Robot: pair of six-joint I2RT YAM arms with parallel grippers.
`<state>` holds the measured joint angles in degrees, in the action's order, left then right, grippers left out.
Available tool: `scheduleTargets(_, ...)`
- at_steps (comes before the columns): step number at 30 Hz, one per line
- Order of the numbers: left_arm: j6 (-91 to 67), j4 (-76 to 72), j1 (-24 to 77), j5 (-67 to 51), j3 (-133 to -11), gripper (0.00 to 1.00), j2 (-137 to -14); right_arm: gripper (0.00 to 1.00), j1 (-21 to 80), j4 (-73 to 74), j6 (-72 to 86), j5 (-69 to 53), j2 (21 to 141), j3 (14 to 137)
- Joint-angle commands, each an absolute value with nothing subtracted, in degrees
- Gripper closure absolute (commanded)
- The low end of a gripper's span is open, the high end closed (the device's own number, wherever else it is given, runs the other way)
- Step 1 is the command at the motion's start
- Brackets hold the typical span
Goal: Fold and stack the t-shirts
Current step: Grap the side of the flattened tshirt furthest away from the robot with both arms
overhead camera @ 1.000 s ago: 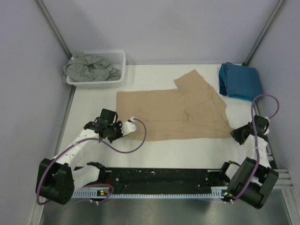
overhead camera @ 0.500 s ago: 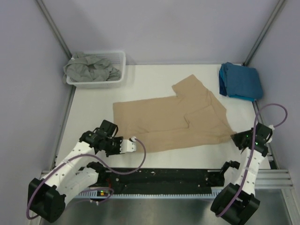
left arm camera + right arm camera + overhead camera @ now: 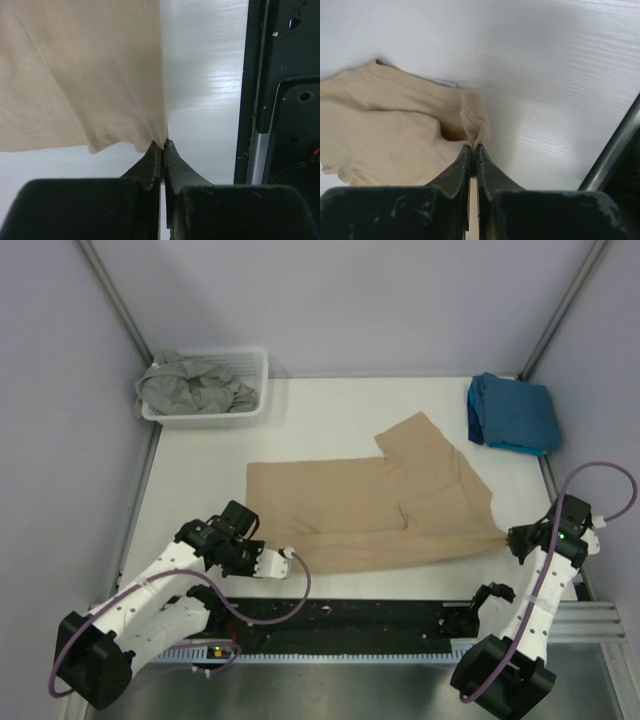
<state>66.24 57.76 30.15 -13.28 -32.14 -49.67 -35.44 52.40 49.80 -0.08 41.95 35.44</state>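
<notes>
A tan t-shirt [image 3: 375,505] lies spread across the middle of the white table, one sleeve pointing up at the back. My left gripper [image 3: 291,556] is shut on its near left corner [image 3: 155,132]. My right gripper [image 3: 506,537] is shut on its near right corner, where the cloth bunches at the tips [image 3: 474,122]. A folded teal-blue t-shirt [image 3: 512,412] rests at the back right. A grey-green t-shirt [image 3: 192,383] is crumpled in the white basket [image 3: 255,367] at the back left.
The black base rail [image 3: 340,620] runs along the table's near edge, seen close beside the left gripper in the left wrist view [image 3: 280,90]. Metal frame posts [image 3: 560,310] rise at the back corners, and another bar [image 3: 615,145] lies near the right gripper.
Both grippers have pulled back toward the near edge with the tan t-shirt's corners in them, dragging the shirt nearer and stretching its near hem out.
</notes>
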Motion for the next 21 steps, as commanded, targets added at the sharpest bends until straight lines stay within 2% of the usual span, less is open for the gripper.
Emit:
scheduleTargets(1,67.94,59.94,32.16,-7.92,-31.82,1.00,-50.54,1.00,-36.12,58.18,51.42,6.68,40.25,38.50)
scheduleTargets(7,67.76,61.61,34.01,-6.76,-33.04,1.00,-51.68,1.00,-36.12,58.80,52.64,8.52,39.64,36.21)
scheduleTargets(8,67.85,62.22,34.27,-7.20,-33.31,1.00,-51.77,0.98,-36.04,58.80,53.08,8.96,39.46,36.04)
scheduleTargets(9,67.85,62.57,34.36,-7.29,-33.31,1.00,-51.94,0.87,-36.12,58.89,53.61,9.49,39.46,36.04)
scheduleTargets(10,67.68,62.84,34.45,-7.29,-33.48,0.93,-52.12,0.69,-36.04,59.06,54.22,10.19,39.46,36.21)
scheduleTargets(11,67.59,63.28,34.63,-7.12,-33.57,0.82,-52.29,0.56,-36.21,59.24,54.92,11.07,39.55,36.65)
scheduleTargets(12,67.50,63.80,34.63,-6.86,-33.92,0.70,-52.47,0.48,-36.04,59.41,55.63,11.77,39.72,37.52)
scheduleTargets(13,67.24,64.16,34.63,-6.25,-34.45,0.60,-52.64,0.44,-36.04,59.33,56.07,12.73,40.16,38.49)
scheduleTargets(15,65.93,64.51,34.45,-5.36,-36.37,0.45,-53.08,0.41,-36.12,59.06,56.34,14.06,41.65,41.64)
scheduleTargets(21,57.85,56.62,31.39,-5.97,-47.88,0.39,-58.70,0.41,-34.81,49.34,46.33,10.03,51.84,52.81)
